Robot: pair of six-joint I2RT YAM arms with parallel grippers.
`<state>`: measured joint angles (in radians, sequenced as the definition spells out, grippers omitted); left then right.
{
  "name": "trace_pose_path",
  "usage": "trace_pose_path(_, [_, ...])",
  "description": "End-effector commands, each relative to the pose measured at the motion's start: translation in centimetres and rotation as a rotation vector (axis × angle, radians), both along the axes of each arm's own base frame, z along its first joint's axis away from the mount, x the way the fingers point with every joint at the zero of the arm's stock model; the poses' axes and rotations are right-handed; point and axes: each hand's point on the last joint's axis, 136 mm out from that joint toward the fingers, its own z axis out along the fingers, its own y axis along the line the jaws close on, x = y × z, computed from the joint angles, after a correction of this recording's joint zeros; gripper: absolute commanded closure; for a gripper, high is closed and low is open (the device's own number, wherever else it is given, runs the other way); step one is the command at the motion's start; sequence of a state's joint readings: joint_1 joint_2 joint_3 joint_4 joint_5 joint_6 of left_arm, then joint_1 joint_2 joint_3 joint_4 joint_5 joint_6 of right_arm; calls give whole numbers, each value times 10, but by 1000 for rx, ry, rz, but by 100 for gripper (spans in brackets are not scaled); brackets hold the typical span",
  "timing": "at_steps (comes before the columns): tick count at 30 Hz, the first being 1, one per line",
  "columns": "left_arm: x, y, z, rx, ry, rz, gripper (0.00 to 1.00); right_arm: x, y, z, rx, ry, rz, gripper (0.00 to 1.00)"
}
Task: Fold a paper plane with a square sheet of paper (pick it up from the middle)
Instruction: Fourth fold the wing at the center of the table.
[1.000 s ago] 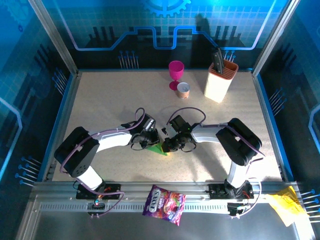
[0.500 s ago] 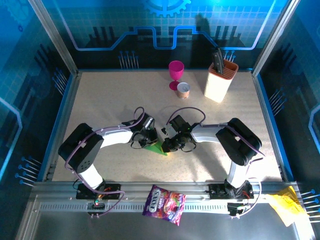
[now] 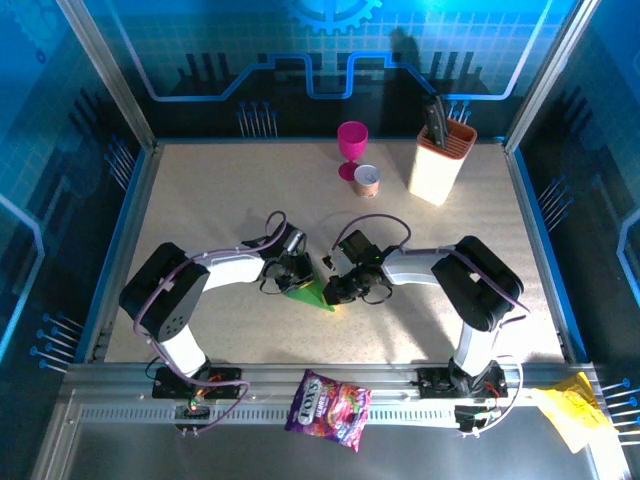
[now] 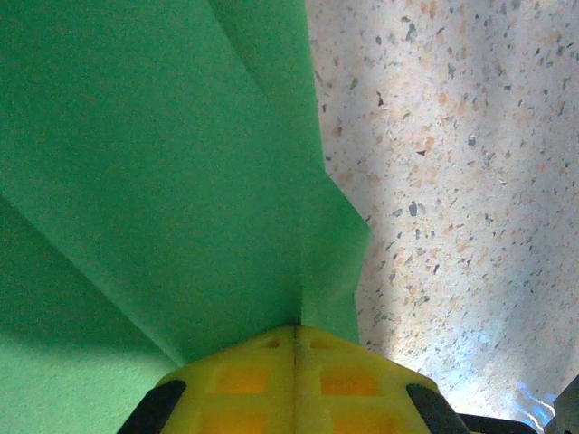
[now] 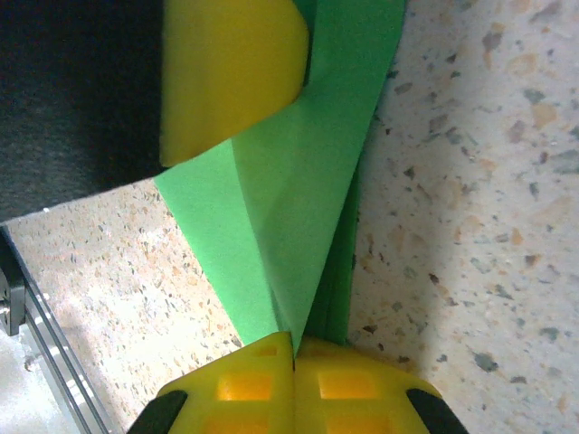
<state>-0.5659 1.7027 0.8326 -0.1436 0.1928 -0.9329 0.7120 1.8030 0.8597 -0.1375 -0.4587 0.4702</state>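
square sheet of paper (image 4: pixel 154 163) | bright green | folded, overlapping creased layers

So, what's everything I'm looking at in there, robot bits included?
Folded bright green sheet of paper: one, green, middle of the table, pinched from both sides.
Plastic goblet: one, magenta, upright at the far side.
Small can: one, coppery, just in front of the goblet.
Knife block: one, cream with an orange rim and dark handles, far right.
Printed snack bag: one, purple, on the metal rail at the near edge.
Crumpled paper: one, yellow, near right corner.
Speckled table: one, beige.
Left gripper: one, yellow fingers, shut on the green paper.
Right gripper: one, yellow fingers, shut on the same paper.
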Motion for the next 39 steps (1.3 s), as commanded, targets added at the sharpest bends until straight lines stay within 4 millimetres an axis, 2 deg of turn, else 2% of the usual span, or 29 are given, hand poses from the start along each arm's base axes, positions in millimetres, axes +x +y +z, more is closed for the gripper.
trace_pose_path(1, [6, 15, -13, 58, 8, 16, 100, -60, -68, -63, -327, 221, 3, 100])
trace_pose_path(11, [4, 21, -12, 59, 4, 27, 100, -59, -67, -62, -326, 222, -1, 100])
trace_pose_path(19, [14, 7, 30, -70, -116, 27, 100, -60, -69, -64, -329, 227, -4, 100])
trace_pose_path(24, [9, 2, 46, -122, -141, 31, 100, -59, -68, -63, -328, 225, -4, 100])
trace_pose_path(33, [-14, -17, 39, -121, -124, -19, 100, -59, -66, -62, -322, 231, 8, 100])
trace_pose_path(39, [-15, -27, 30, -112, -119, -33, 100, -60, -65, -61, -319, 234, 22, 100])
